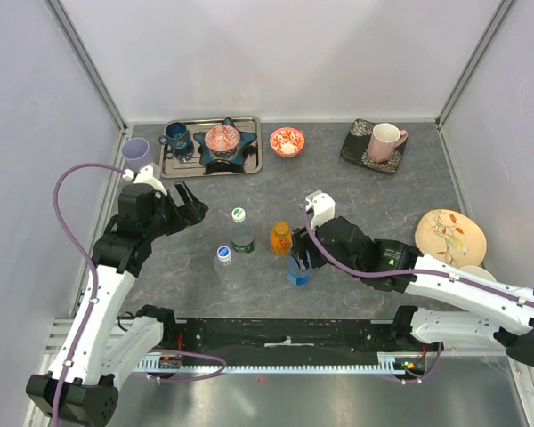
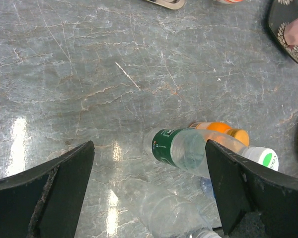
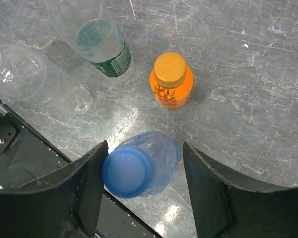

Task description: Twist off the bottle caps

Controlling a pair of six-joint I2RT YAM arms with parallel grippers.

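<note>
Four small bottles stand together near the table's front middle. The blue bottle (image 3: 154, 161) with its blue cap (image 3: 128, 171) stands between the fingers of my right gripper (image 3: 145, 153). Its left finger (image 3: 92, 173) touches the cap; the right finger stands apart from the bottle, and this gripper is closing. Beyond it is the orange bottle (image 3: 171, 89) with an orange cap (image 3: 170, 69). A clear green-labelled bottle (image 1: 242, 237) has a white-and-green cap (image 1: 238, 213). Another clear bottle (image 1: 222, 267) has a white-and-blue cap (image 1: 222, 253). My left gripper (image 1: 192, 205) hangs wide open to their left, holding nothing.
At the back, a metal tray (image 1: 254, 166) holds a blue mug and a star dish with a red patterned bowl. A lilac cup (image 1: 137, 150) stands left of it. A small red bowl (image 1: 287, 140), a pink mug (image 1: 385, 140) and a floral plate (image 1: 450, 236) lie right.
</note>
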